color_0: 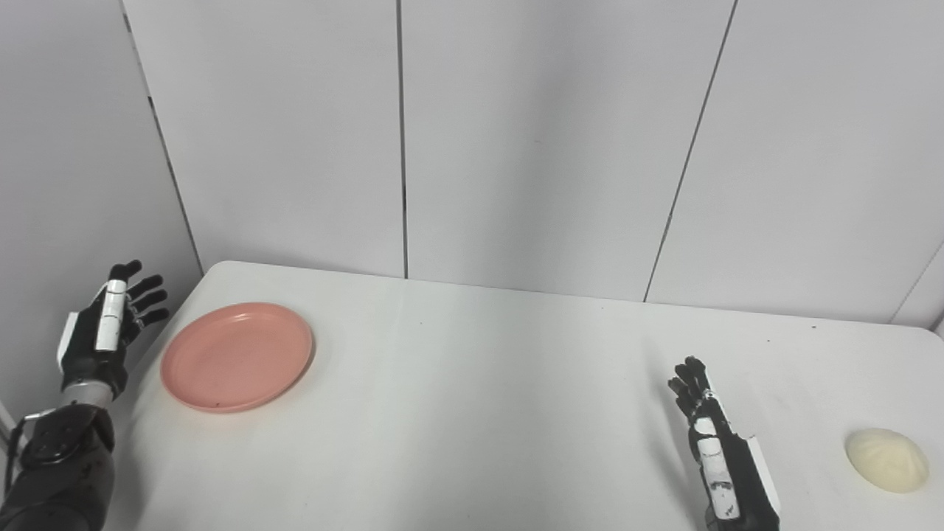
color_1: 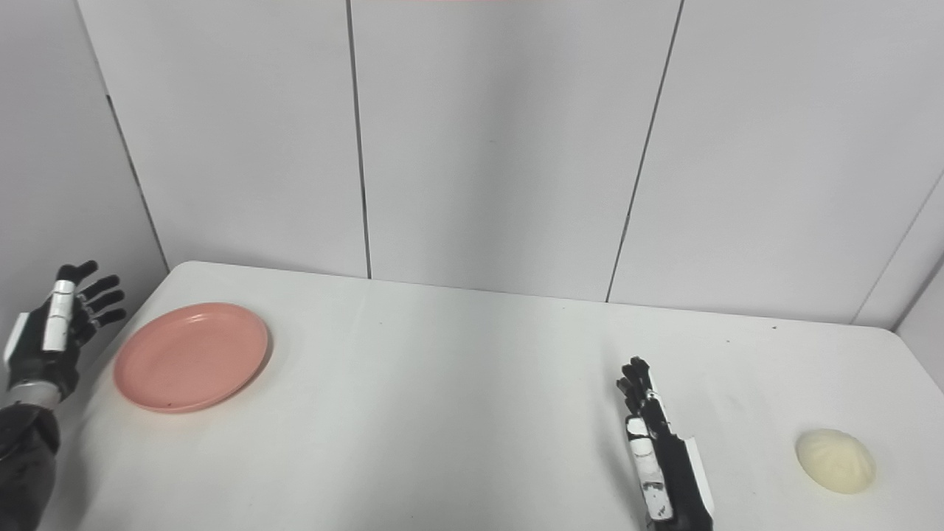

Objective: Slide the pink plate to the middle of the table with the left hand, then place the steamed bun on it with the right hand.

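Neither step of the task is done. The plate [color_0: 237, 355] lies near the far left corner of the desk [color_0: 472, 413], not at its middle, and carries nothing. The left robot hand [color_0: 103, 332] hovers just beyond the left edge, beside the plate but not touching it, fingers spread and grasping nothing. The bun [color_0: 886, 459] rests near the right edge. The right robot hand [color_0: 715, 450] stands edge-on between the desk's middle and the bun, fingers extended, empty. Both the slide and the placement remain.
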